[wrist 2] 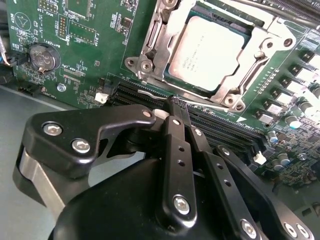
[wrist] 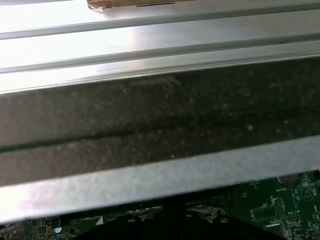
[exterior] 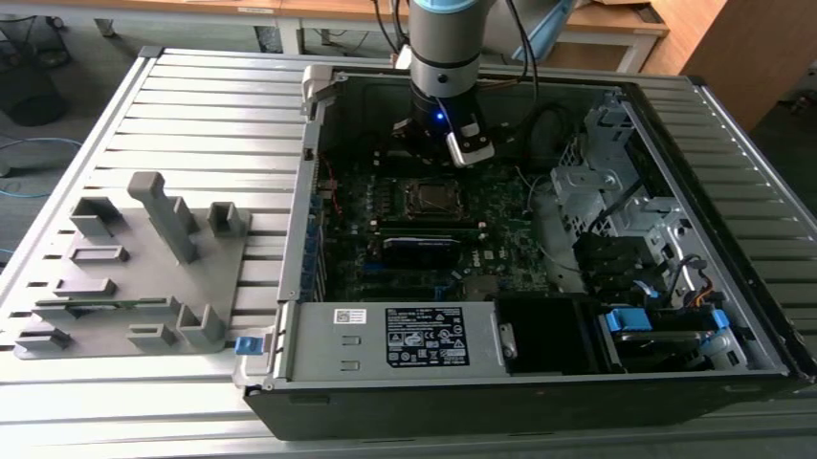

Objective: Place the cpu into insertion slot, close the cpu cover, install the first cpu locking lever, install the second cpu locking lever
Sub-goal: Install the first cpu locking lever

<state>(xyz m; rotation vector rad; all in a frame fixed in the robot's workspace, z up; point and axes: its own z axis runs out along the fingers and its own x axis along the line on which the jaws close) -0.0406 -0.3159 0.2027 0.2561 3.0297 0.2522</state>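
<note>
The cpu (wrist 2: 210, 52), a flat square chip with a grey metal top, lies in the insertion slot (wrist 2: 150, 65) on the green motherboard. The silver cpu cover (wrist 2: 262, 42) is folded down as a frame around the chip. In the exterior view, the cpu (exterior: 434, 198) sits mid-board inside the open computer case. My gripper (wrist 2: 172, 102) hangs just off one edge of the socket. Its black fingers (wrist 2: 176, 135) meet at the tips with nothing between them. A thin metal lever end (wrist 2: 150, 93) lies close to the tips. The gripper (exterior: 443, 156) stands behind the socket in the exterior view.
Long black memory slots (wrist 2: 225, 130) run beside the socket, and a coin battery (wrist 2: 42, 55) sits further along the board. A black card (exterior: 422, 251), a labelled power supply (exterior: 396, 339) and a drive cage (exterior: 613, 191) fill the case. A grey fixture board (exterior: 128, 277) lies on the slatted table.
</note>
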